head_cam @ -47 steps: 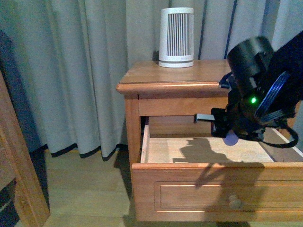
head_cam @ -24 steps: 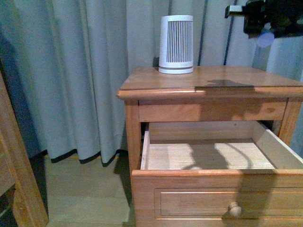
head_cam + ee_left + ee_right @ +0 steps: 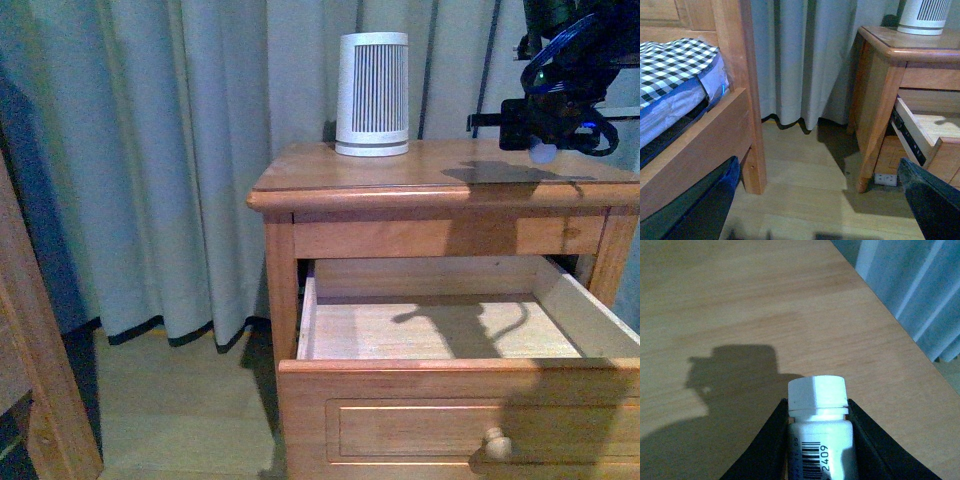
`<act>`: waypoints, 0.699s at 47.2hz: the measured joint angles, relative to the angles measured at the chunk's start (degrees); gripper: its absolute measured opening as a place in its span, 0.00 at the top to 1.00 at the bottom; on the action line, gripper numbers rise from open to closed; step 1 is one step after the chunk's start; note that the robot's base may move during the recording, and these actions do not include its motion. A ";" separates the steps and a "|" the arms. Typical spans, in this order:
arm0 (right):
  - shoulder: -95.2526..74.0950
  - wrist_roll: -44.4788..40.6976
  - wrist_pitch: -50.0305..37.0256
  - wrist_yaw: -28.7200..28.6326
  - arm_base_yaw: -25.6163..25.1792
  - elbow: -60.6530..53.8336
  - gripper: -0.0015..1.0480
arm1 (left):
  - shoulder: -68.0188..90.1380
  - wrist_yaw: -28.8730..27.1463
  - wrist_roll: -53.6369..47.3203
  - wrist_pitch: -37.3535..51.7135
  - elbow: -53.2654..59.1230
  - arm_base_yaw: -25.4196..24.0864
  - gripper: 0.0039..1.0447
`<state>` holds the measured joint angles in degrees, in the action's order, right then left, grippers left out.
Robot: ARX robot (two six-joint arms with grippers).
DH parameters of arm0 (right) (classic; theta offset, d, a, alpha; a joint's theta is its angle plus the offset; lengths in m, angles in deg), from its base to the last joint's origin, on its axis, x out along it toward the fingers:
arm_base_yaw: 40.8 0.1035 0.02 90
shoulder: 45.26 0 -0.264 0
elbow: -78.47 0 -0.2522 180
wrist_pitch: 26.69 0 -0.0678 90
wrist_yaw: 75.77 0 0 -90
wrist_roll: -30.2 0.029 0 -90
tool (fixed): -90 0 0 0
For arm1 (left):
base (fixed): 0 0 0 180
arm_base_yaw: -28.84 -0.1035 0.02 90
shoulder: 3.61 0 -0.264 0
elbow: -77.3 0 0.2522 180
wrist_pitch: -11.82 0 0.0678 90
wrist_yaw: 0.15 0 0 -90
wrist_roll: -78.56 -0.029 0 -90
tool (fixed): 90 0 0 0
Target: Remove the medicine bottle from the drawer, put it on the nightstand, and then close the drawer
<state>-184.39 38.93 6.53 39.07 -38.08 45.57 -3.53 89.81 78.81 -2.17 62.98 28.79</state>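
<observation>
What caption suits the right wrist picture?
Right gripper holds a white-capped medicine bottle over the wooden nightstand top.

Just one readable bit here: "2409", in black on the white label of the medicine bottle [image 3: 820, 440], caught by the right wrist camera. Runs lengthwise along the bottle, turned sideways, right beside a barcode [image 3: 809, 456] of black bars. On the barcode's other side, a line of much smaller print, maybe ending in "05", but too blurry to call. Rest of the label cut off by the picture edge or tucked behind the right gripper [image 3: 817, 405] clamped on either side. From the front camera, way too small to read anything off it.
</observation>
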 joint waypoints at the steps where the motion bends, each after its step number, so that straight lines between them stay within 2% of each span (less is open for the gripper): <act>1: -0.44 -0.07 0.63 0.11 0.00 0.70 0.71 | 0.00 0.00 0.00 0.00 0.00 0.00 0.06; 4: -1.62 -0.72 1.70 0.39 0.02 2.14 0.70 | 0.00 0.00 0.00 0.00 0.00 0.00 0.06; 19: -1.29 0.09 -0.70 0.42 0.02 1.86 0.28 | 0.00 0.00 0.00 0.00 0.00 0.00 0.06; 26: 5.29 2.21 -6.32 -1.66 -0.07 -5.88 0.08 | 0.00 0.00 0.00 0.00 0.00 0.00 0.06; 28: 8.00 2.25 -7.96 -1.42 -0.07 -8.98 0.05 | 0.00 0.00 0.00 0.00 0.00 0.00 0.06; 33: 18.12 2.45 -8.46 -0.66 -0.09 -19.32 0.07 | 0.00 0.00 0.00 0.00 0.00 0.00 0.06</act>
<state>-166.27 41.38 -1.93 38.41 -38.17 26.24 -3.53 89.81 78.81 -2.17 62.98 28.79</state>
